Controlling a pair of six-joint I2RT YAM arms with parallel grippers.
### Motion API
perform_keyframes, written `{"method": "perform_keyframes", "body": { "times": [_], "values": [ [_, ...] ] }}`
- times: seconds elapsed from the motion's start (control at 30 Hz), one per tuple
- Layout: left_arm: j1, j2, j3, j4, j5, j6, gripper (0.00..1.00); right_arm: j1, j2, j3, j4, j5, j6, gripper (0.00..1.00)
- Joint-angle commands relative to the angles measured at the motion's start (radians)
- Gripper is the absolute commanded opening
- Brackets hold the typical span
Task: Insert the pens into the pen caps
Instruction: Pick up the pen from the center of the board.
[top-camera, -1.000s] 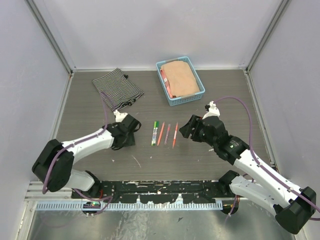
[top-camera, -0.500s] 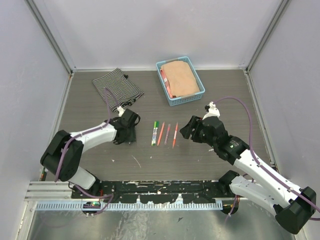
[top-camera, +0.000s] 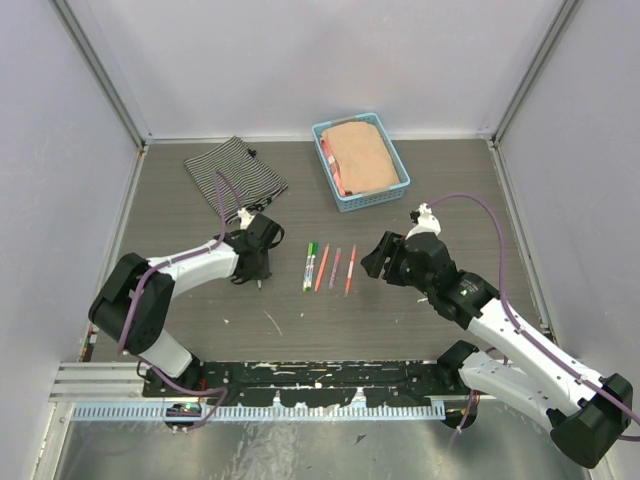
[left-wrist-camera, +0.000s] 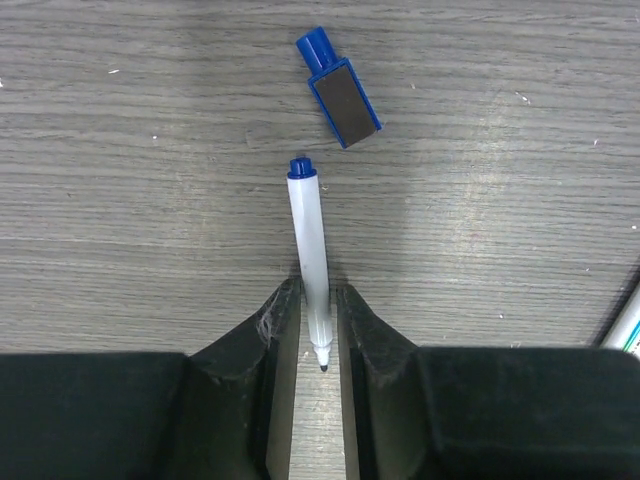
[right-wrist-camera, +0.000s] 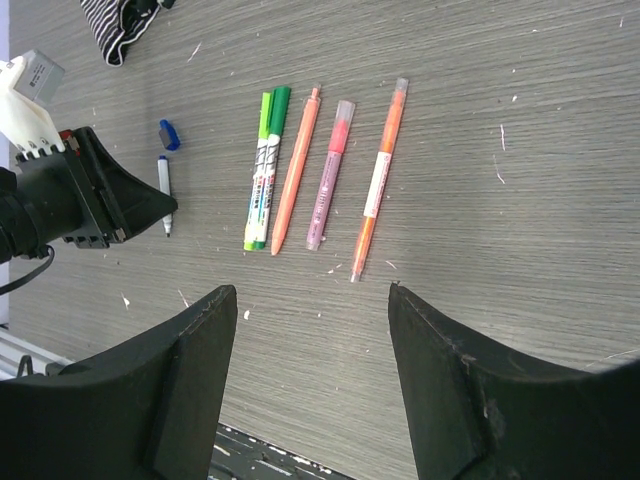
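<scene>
From above, the left gripper (top-camera: 255, 268) is pressed low to the surface (top-camera: 420, 200), left of a row of five pens (top-camera: 328, 268). The right gripper (top-camera: 372, 258) hangs just right of that row, holding nothing. The left wrist view shows a white pen (left-wrist-camera: 310, 240) lying lengthwise between the left fingers (left-wrist-camera: 275, 320), its blue end pointing away and its dark nib back inside the jaws. The jaws stand narrow and hug the barrel, but I cannot tell whether they actually pinch it. A loose blue cap (left-wrist-camera: 338, 88) lies askew just beyond the pen's blue end, not touching it. In the right wrist view the right gripper's jaws are wide apart and empty above two green pens (right-wrist-camera: 265, 170), two orange ones and a pink one, all well clear of the white pen. The likely trouble is the grip sitting near the nib: the long barrel could swivel on lifting, and the end that needs the cap is buried between the fingers. The cap is also unheld, so any push would probably skate it away.
</scene>
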Motion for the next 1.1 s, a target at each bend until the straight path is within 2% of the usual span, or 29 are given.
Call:
{"method": "perform_keyframes", "body": {
  "times": [0.0,0.2,0.4,0.57,0.87,1.07],
  "values": [
    [0.006,0.019,0.012,-0.006,-0.014,0.01,0.25,0.003,0.004,0.052,0.032,0.021,-0.019,0.67],
    [0.004,-0.042,-0.005,-0.019,0.003,0.028,0.13,0.003,0.011,0.051,0.044,0.021,-0.019,0.67],
    [-0.017,-0.238,-0.022,0.007,0.078,0.108,0.17,0.003,0.011,0.04,0.091,0.006,-0.009,0.67],
    [-0.044,-0.362,0.026,-0.023,0.173,0.141,0.16,0.004,0.014,0.021,0.174,-0.055,0.01,0.68],
    [-0.247,-0.42,0.094,0.018,0.237,0.14,0.17,0.012,0.088,-0.04,0.413,-0.203,0.123,0.67],
    [-0.357,-0.372,0.13,0.052,0.232,0.13,0.16,0.089,0.147,-0.064,0.514,-0.191,0.179,0.67]
  ]
}}
